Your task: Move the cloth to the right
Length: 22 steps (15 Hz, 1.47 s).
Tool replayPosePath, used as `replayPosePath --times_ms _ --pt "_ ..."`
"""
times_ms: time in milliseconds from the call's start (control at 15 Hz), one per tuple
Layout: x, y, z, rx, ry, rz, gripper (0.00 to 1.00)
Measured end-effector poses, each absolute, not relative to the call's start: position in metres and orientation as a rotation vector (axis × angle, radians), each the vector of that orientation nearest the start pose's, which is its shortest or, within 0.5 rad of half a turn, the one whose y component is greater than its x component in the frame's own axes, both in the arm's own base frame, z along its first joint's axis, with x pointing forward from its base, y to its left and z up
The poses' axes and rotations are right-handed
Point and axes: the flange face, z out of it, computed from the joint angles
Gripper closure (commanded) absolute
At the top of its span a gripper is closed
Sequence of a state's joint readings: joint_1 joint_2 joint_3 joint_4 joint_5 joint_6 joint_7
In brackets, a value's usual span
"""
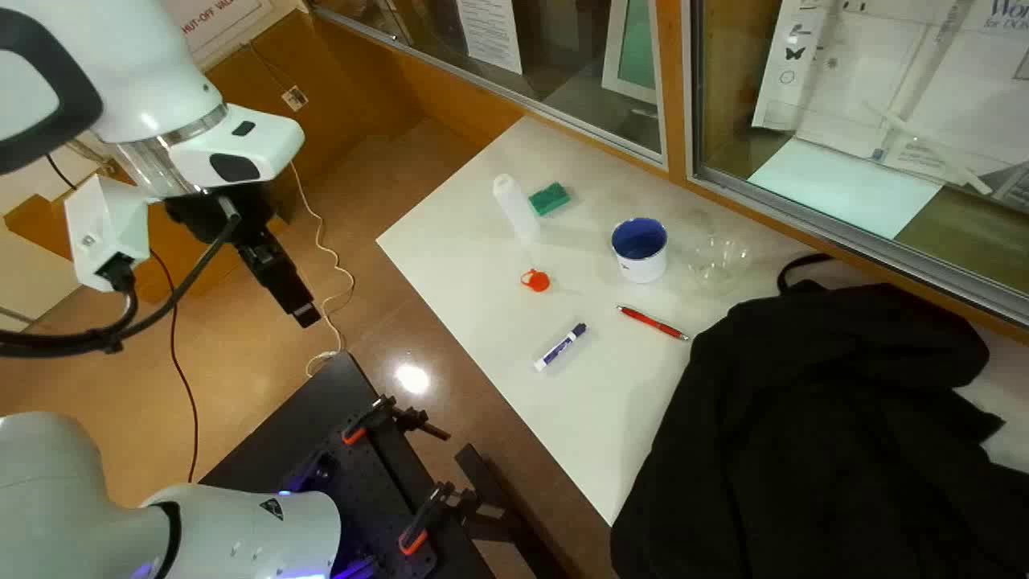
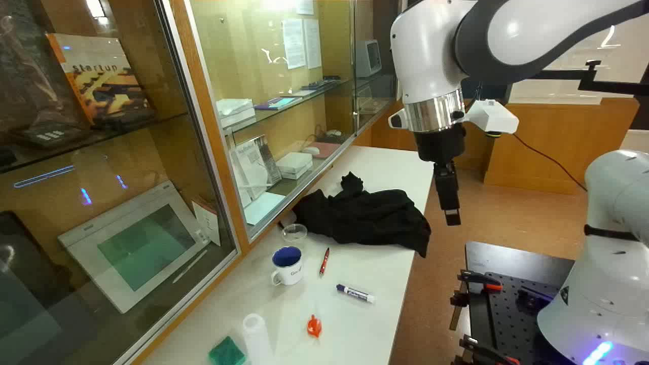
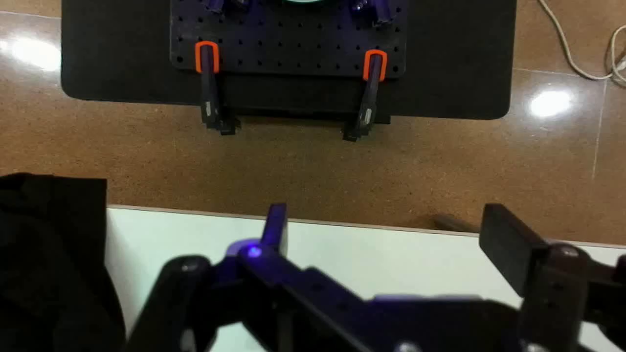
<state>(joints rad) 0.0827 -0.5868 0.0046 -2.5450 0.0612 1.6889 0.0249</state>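
A crumpled black cloth (image 1: 820, 434) lies in a loose heap on the white table and hangs over its front edge. It also shows in an exterior view (image 2: 375, 218) and at the left edge of the wrist view (image 3: 49, 259). My gripper (image 3: 385, 215) is open, its two fingers wide apart with nothing between them. In both exterior views the gripper (image 1: 307, 312), (image 2: 453, 217) points down, high up and apart from the cloth.
On the white table (image 1: 482, 297) are a blue-lined mug (image 1: 641, 253), red pen (image 1: 653, 323), marker (image 1: 560, 347), orange piece (image 1: 535, 280), white bottle (image 1: 514, 205), green sponge (image 1: 549, 199) and clear bowl (image 2: 294, 233). A glass-fronted cabinet runs behind. Clamps (image 3: 209, 88) jut from the robot's black stand.
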Motion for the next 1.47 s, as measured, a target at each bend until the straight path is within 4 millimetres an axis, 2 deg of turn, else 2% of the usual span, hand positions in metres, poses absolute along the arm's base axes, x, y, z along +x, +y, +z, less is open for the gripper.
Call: replayPosePath --times_ms 1467 --pt "0.3361 0.0318 0.4457 -3.095 -0.076 0.423 0.0"
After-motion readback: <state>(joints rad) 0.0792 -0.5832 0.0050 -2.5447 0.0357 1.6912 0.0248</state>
